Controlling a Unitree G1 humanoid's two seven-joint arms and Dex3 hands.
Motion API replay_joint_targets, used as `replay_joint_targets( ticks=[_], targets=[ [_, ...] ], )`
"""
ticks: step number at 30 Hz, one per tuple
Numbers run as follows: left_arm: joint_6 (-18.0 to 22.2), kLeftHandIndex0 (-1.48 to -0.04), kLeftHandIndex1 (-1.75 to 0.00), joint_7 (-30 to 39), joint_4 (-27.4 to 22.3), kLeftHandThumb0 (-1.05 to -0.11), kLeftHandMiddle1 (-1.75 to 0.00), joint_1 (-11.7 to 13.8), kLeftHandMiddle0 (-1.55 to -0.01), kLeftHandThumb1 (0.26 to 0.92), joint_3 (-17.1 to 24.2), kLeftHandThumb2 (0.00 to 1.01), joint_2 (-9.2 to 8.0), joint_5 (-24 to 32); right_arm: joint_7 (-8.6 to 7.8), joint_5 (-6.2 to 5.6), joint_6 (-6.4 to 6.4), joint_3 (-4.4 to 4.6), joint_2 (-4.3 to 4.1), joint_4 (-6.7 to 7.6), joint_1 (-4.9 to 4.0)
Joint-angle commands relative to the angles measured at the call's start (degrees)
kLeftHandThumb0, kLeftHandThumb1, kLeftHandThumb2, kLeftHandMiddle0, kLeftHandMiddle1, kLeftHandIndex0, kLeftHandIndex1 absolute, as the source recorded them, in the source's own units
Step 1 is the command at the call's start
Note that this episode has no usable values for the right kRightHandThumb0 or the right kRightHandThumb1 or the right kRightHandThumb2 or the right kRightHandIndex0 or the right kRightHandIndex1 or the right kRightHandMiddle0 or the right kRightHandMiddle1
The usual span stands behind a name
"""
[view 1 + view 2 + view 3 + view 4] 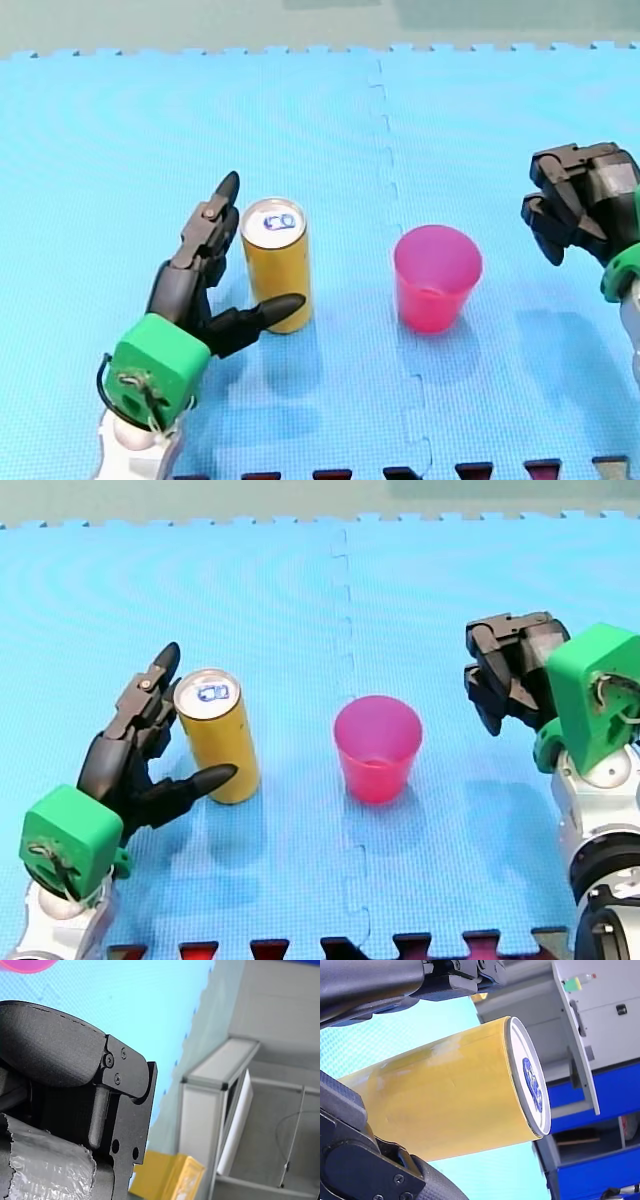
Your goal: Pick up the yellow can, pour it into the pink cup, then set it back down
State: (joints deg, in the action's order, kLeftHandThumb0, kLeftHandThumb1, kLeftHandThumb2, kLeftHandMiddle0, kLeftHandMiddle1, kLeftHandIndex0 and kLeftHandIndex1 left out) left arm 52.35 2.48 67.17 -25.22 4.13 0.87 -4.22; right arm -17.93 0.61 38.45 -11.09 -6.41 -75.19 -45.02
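Note:
A yellow can (pixel 277 265) with a white top stands upright on the blue foam mat, left of centre. My left hand (pixel 242 262) brackets it: its fingers (pixel 208 235) are just left of the can and its thumb (pixel 272 310) lies across the front of the can's base. In the second wrist view the can (pixel 445 1090) lies between the fingers, with a strip of mat visible between the can and one finger. A pink cup (pixel 437 277) stands upright to the can's right. My right hand (pixel 565 212) hangs right of the cup, curled, holding nothing.
The mat (pixel 120 130) is made of interlocking tiles with a seam (pixel 385 150) running back between can and cup. Its jagged front edge (pixel 430 468) is near me. The first wrist view shows a grey cabinet (pixel 200 1125) and a yellow box (pixel 170 1177) beyond the mat.

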Motion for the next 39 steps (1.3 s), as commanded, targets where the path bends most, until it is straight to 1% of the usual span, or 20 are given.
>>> replay_joint_targets(
  ticks=[1,3,6,12,17,24,31,39],
  targets=[
    [0.4,-0.13,0.0,-0.6,0.1,-0.736,0.0,-0.3,-0.13,0.667,-0.3,0.0,-0.61,-0.4,-0.12,-0.27,-0.23,-0.18,-0.19,0.02,-0.24],
    [0.4,-0.13,0.0,-0.8,0.3,-0.687,0.0,-0.3,-0.13,0.664,-0.5,0.0,-0.82,-0.7,-0.18,-0.32,-0.3,-0.21,-0.19,0.02,-0.29],
    [0.6,-0.13,0.0,-1.3,0.5,-0.641,0.0,-0.4,-0.13,0.659,-0.9,0.0,-1.08,-1.0,-0.25,-0.37,-0.34,-0.25,-0.16,0.02,-0.33],
    [0.8,-0.12,0.0,-2.3,0.9,-0.599,0.0,-0.5,-0.13,0.657,-1.4,0.0,-1.38,-1.7,-0.53,-0.58,-0.35,-0.43,-0.09,0.05,-0.37],
    [0.9,-0.12,0.0,-2.3,1.2,-0.585,0.0,-0.6,-0.12,0.659,-1.5,0.0,-1.45,-1.7,-0.51,-0.54,-0.31,-0.43,-0.1,0.05,-0.34],
    [1.0,-0.12,0.0,-1.1,1.1,-0.602,0.0,-0.5,-0.11,0.663,-1.6,0.0,-1.39,-1.2,-0.47,-0.48,-0.16,-0.39,-0.14,0.09,-0.25],
    [-0.7,-0.12,0.0,4.4,0.7,-0.662,0.0,-0.5,-0.09,0.676,-0.5,0.0,-0.58,2.1,-0.38,-0.4,0.0,-0.32,-0.17,0.08,-0.06],
    [-2.5,-0.12,0.0,7.8,-0.2,-0.7,0.0,-1.1,-0.07,0.683,0.0,0.0,-0.1,3.8,-0.26,-0.3,0.14,-0.22,-0.18,0.09,0.06]
  ],
)
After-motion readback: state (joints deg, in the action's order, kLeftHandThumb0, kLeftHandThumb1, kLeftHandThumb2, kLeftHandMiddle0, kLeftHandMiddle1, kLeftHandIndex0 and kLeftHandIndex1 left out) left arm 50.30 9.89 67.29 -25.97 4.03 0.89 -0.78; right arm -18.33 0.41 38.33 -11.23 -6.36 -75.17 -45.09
